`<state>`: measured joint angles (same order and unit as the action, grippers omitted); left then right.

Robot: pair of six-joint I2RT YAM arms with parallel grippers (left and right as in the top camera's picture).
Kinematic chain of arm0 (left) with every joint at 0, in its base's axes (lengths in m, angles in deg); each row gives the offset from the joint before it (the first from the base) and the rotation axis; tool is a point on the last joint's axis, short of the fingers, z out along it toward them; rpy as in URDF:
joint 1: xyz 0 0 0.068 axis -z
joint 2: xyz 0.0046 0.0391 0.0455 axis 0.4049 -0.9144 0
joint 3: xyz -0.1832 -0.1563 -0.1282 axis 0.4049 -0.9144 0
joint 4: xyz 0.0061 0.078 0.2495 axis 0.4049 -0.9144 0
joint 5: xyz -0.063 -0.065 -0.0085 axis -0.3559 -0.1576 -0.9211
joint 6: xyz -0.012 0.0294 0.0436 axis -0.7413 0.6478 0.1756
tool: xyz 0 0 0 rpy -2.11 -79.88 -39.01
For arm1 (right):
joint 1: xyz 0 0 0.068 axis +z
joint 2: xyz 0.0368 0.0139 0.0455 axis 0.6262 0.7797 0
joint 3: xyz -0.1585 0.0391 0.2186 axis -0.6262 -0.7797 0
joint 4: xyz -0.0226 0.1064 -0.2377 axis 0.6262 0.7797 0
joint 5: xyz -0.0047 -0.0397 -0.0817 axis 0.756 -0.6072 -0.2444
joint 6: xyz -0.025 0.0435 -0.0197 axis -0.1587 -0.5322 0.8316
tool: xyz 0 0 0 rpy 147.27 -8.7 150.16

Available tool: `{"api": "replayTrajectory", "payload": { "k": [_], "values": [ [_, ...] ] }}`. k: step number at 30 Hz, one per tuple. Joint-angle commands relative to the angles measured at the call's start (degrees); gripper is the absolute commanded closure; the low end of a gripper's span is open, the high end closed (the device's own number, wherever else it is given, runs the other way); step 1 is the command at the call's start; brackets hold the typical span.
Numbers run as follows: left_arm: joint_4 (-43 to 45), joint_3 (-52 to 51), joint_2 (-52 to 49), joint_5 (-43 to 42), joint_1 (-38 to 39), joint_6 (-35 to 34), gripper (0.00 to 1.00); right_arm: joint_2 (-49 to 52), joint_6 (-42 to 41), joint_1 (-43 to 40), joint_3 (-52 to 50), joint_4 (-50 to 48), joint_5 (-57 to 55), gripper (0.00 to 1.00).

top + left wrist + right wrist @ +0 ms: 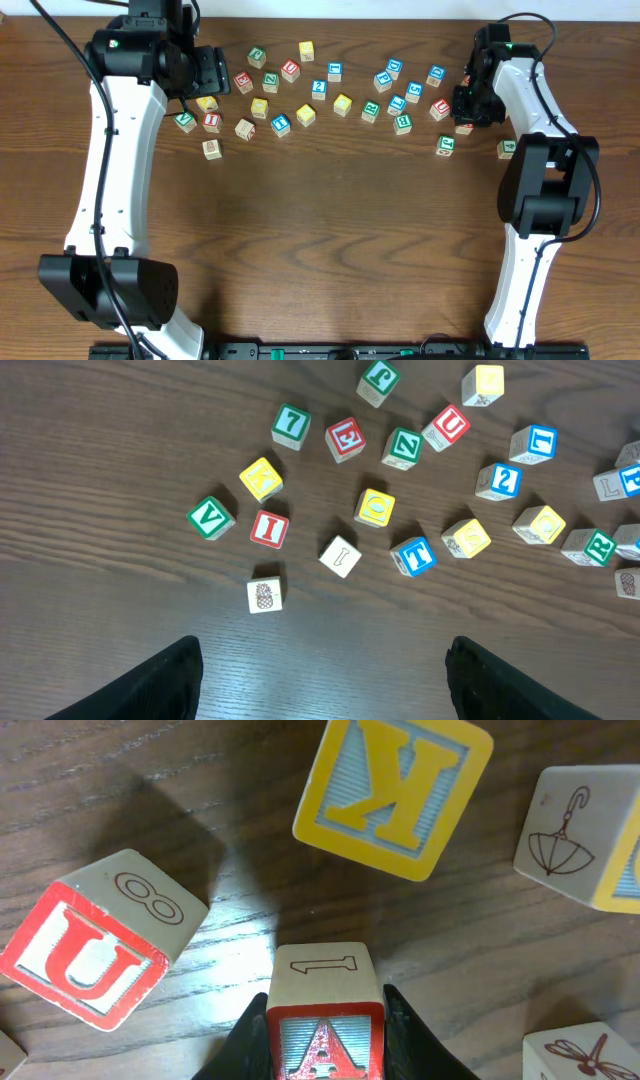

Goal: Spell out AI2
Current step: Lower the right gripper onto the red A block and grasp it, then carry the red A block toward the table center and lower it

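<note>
On the desk (330,230), right end effector (325,1010) clamps the red "A" cube (325,1045) across opposite faces. Light, rigid, probably smooth wood: grip centrally. Left end effector (322,660) released.

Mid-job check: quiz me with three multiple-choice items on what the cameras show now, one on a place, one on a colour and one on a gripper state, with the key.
1. Of these, which lies nearest the red I block?
A) blue T
B) green V
C) red U

2. What colour is the K block in the right wrist view?
A) yellow
B) green
C) red

3. What is the right gripper doing?
A) open over bare wood
B) gripping the red U
C) closed on the A block

Key: 1 B, it sits just beside the I. 2 A, its frame and letter are yellow. 3 C, the fingers press both sides of the A block.
</note>
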<state>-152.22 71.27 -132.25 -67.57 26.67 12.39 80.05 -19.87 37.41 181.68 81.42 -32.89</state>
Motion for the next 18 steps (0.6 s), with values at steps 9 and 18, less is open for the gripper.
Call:
{"api": "replayTrajectory", "payload": {
  "k": [9,18],
  "values": [
    [-0.22,0.70,-0.37,-0.11,-0.13,-0.55,0.23,-6.84,4.59,0.85,1.64,3.98,6.49,0.84],
    [-0.02,0.70,-0.37,3.76,-0.24,-0.52,0.23,-12.70,6.71,5.90,1.64,6.84,15.02,0.83]
  ]
}}
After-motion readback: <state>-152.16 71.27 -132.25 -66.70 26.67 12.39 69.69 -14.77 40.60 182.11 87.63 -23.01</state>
